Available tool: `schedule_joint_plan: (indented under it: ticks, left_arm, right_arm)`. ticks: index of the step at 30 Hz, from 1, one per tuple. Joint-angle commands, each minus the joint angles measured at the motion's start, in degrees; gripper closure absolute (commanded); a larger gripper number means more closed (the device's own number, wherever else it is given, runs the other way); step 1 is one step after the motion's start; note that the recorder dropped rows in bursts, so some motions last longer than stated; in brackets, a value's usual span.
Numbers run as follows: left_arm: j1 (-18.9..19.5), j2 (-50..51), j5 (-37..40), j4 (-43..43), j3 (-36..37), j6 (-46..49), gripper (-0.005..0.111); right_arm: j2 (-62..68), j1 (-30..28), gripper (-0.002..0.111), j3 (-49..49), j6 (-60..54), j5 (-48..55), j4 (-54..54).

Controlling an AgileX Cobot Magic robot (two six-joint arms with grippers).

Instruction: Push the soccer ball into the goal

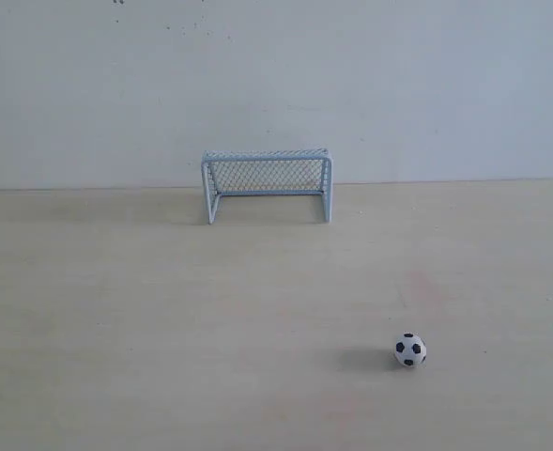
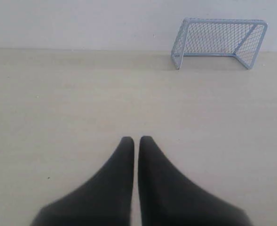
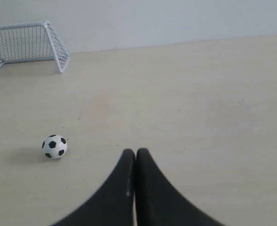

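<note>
Tabletop (image 1: pixel 163 310) in a pale wood tone is carrying both task things, and we are seeing them well apart. The soccer ball (image 1: pixel 409 349) is lying free on the bare surface at the near right of the exterior view. It is white with black patches and is casting a soft shadow to its left. The goal (image 1: pixel 267 176) is standing upright at the far edge of the table, close against the pale wall (image 1: pixel 398 85), with its open mouth facing the camera. The ball is sitting far in front of that mouth and off to its right.

Our left gripper (image 2: pixel 136 139) is poised over bare table with its two dark fingers drawn together. Only a thin slit is showing between them, and they are holding nothing. We are seeing the goal ahead of it and off to one side. Our right gripper (image 3: pixel 135 151) is pressing its fingers together tip to tip, also empty. The ball is lying near it, clear of the fingertips, on the side toward the goal.
</note>
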Motion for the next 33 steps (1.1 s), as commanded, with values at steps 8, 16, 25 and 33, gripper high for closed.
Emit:
schedule_joint_plan:
  ticks: [8,16,25,33]
  left_arm:
    - [0.0,-0.06,-0.19,0.05,0.22,-0.01,0.102]
    - [0.0,-0.06,-0.19,0.05,0.22,-0.01,0.102]
    - [0.0,-0.06,-0.19,0.05,0.22,-0.01,0.102]
    - [0.0,-0.06,-0.19,0.05,0.22,-0.01,0.102]
  right_arm:
    - [-0.23,-0.18,0.109,-0.07,-0.85,-4.39,-3.35]
    - [-0.23,-0.18,0.109,-0.07,4.99,-46.93,-3.48]
    - [12.84,-0.18,0.109,-37.21,-0.3,-14.63,-3.57]
    - [46.32,0.05,0.109,-56.8,-42.11,22.26,-3.57]
